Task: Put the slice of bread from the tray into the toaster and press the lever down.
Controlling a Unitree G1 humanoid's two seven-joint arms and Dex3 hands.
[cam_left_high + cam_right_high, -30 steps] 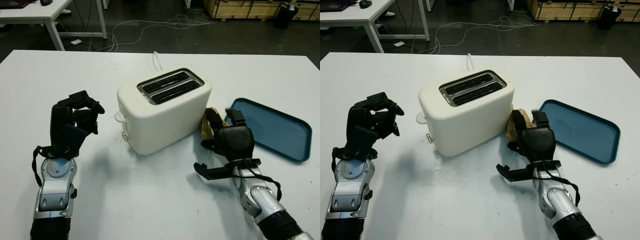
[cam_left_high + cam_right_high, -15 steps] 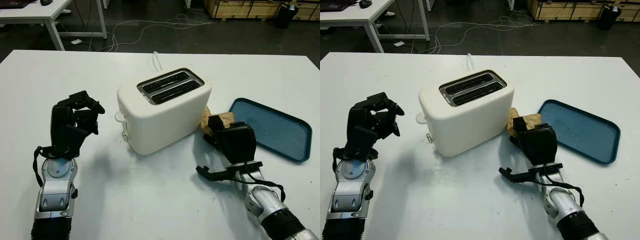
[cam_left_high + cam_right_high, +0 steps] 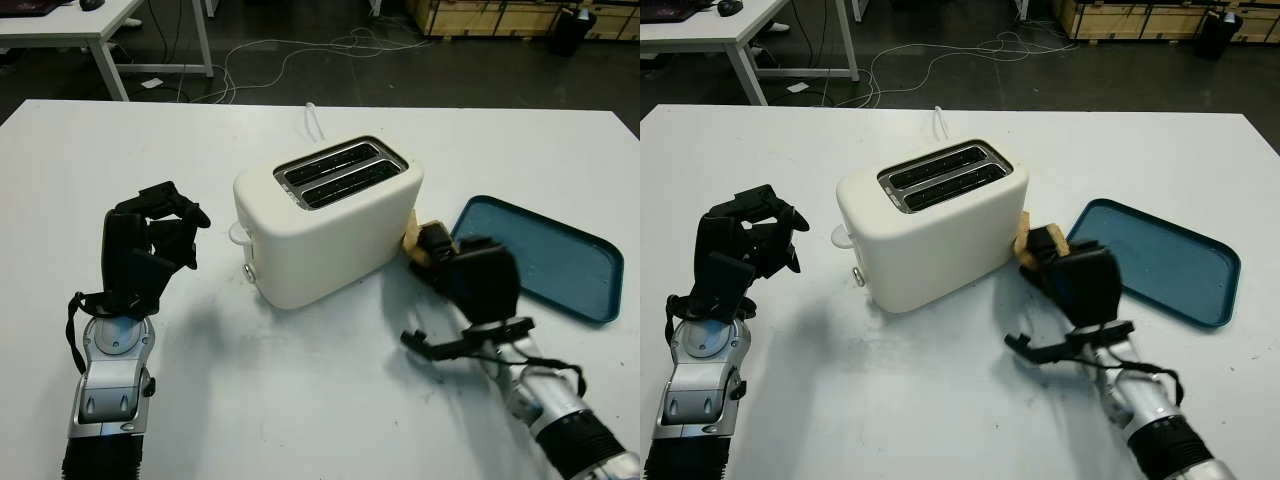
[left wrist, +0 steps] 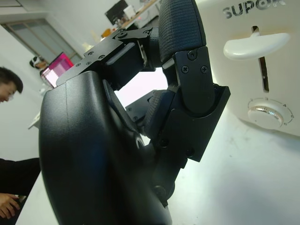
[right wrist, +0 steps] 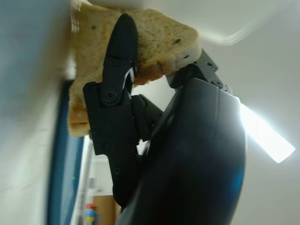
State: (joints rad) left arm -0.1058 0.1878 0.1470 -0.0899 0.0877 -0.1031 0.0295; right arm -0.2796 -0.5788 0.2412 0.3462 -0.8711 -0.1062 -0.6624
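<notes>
toaster (image 3: 328, 222): on the table (image 3: 300, 400), near its middle, with both slots facing up.
tray (image 3: 545, 256): on the table, right of the toaster and a little apart from it.
slice of bread (image 3: 1036, 245): between the toaster and the tray, close to the toaster's right side, held in the right hand (image 3: 1080, 280).
right hand: in front of the tray's near-left corner.
left hand (image 3: 145, 250): left of the toaster, well apart from it, above the table.
lever (image 4: 255, 44): on the toaster's end facing the left hand, above a round knob (image 4: 265, 112).
</notes>
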